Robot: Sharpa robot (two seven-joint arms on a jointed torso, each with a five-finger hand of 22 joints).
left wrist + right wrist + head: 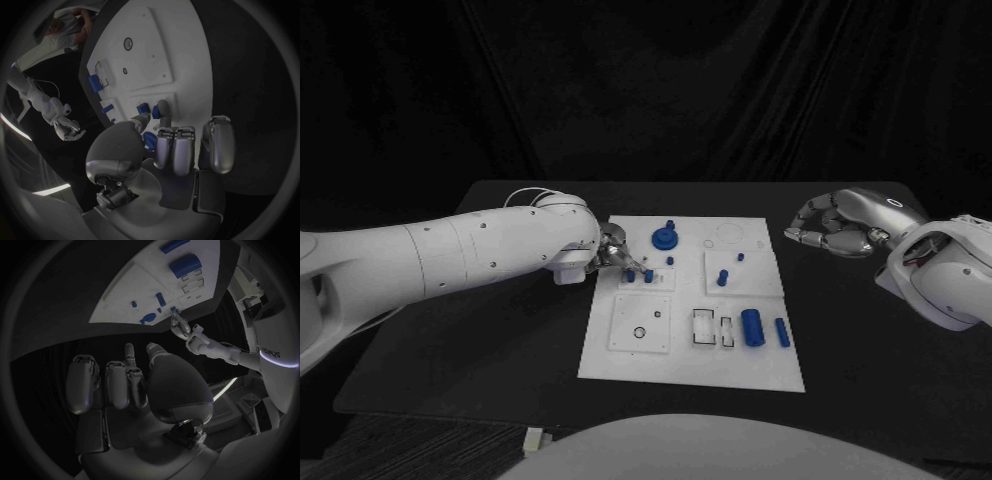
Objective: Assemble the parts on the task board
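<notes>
Parts (753,327) lie blue on the white task board (625,362) at frame centre; we judge them light, stiff and slick, best pinched across their sides; our left hand (615,256) pinches a small peg (143,109) at the board's upper left; our right hand (834,224) hovers curled, holding nothing.

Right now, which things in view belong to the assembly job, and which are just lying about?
Job:
task board
blue parts on it, such as the large cylinder and the round piece
left hand, at a small part

Lying about:
black table
right hand, curled, off the board
</notes>
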